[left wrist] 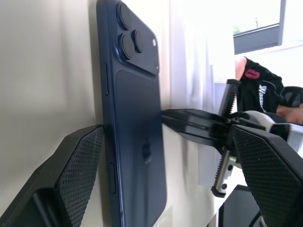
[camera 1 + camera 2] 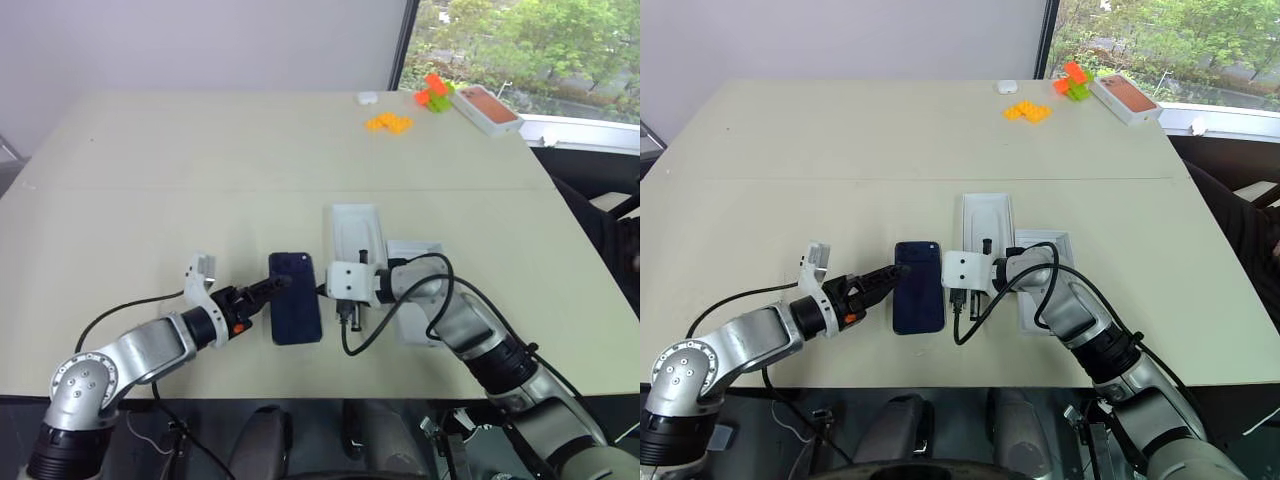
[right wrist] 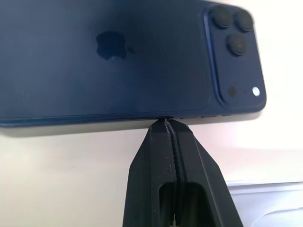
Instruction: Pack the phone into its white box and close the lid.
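Observation:
The dark navy phone (image 2: 295, 300) lies back up on the table, its camera bump at the far end (image 1: 135, 40). My left gripper (image 2: 278, 288) is open at the phone's left long edge, one finger on each side of the phone in the left wrist view. My right gripper (image 3: 166, 123) is shut with nothing in it, and its tips press against the phone's right long edge. A shallow white tray, apparently the white box (image 2: 428, 250), lies right of the phone, partly under my right arm. I cannot tell whether the white rimmed piece (image 2: 355, 232) beside it is the lid.
At the far right corner of the table lie a box with a salmon-orange top (image 2: 487, 108), orange and green blocks (image 2: 432, 92) and orange pieces (image 2: 389, 123). A small white object (image 2: 367, 98) sits near them. The table's front edge is close behind both arms.

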`<action>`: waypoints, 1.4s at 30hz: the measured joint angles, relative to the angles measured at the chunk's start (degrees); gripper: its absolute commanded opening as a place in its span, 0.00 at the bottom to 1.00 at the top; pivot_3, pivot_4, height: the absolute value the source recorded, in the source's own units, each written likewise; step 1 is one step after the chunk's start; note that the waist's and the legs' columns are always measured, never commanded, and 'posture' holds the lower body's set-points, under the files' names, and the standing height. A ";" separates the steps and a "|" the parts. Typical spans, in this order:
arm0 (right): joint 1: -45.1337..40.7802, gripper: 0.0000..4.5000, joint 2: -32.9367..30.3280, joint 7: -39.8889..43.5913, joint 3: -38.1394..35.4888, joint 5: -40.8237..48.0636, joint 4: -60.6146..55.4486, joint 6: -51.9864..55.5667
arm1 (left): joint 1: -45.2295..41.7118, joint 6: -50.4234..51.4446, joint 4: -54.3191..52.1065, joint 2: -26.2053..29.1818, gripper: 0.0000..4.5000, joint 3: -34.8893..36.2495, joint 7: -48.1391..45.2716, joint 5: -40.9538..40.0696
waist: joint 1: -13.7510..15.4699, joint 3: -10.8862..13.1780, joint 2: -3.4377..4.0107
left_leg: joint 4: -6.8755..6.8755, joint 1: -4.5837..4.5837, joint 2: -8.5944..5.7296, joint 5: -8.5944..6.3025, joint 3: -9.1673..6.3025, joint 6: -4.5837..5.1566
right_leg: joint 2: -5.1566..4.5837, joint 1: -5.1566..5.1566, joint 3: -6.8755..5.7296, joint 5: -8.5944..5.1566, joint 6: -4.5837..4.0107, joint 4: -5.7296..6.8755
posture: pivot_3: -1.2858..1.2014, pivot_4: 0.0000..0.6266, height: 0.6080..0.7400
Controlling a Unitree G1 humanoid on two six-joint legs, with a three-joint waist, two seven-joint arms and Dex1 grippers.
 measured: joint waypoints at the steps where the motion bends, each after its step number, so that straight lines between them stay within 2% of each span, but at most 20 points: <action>1: 0.00 0.01 0.00 0.11 -0.06 -0.15 0.00 0.05 | -0.33 -0.19 -0.51 -0.03 1.00 0.05 0.00 0.00 | 0.05 0.00 0.00 | 0.00 0.01 -0.01 0.00 0.00 0.00 | 0.00 0.01 0.00 0.00 0.00 0.00 | 0.52 0.24 1.00; 13: 0.01 0.01 0.27 0.35 -0.29 -0.19 0.00 0.61 | 0.99 -0.78 -1.56 0.24 1.00 -0.04 0.00 -0.03 | 0.00 -0.01 0.00 | 0.00 0.03 -0.01 0.00 -0.01 0.00 | -0.01 0.04 0.00 -0.01 0.01 0.00 | 0.52 0.24 1.00; 30: -0.12 0.01 2.01 0.34 -0.09 -0.23 0.30 0.59 | 0.53 3.05 0.76 7.67 1.00 -2.30 0.18 -1.61 | -0.35 0.04 0.01 | -0.20 -0.09 0.13 0.00 0.00 -0.01 | 0.05 -0.23 0.00 -0.02 0.02 -0.01 | 0.52 0.24 1.00; 35: -0.15 0.01 2.15 0.40 0.46 -0.21 0.35 -0.17 | -1.61 2.29 1.89 4.47 1.00 -1.73 4.63 -1.59 | -0.34 0.05 0.02 | -0.20 -0.09 0.13 0.00 0.03 -0.01 | 0.03 -0.22 0.00 -0.02 0.02 -0.01 | 0.52 0.24 1.00; 42: -0.26 0.01 2.51 0.57 1.02 -0.13 0.37 -0.93 | -1.40 1.99 0.52 4.44 1.00 -1.39 7.95 -1.94 | -0.33 0.06 0.02 | -0.21 -0.10 0.13 0.00 0.03 -0.03 | 0.02 -0.24 0.01 -0.01 0.02 0.00 | 0.52 0.24 1.00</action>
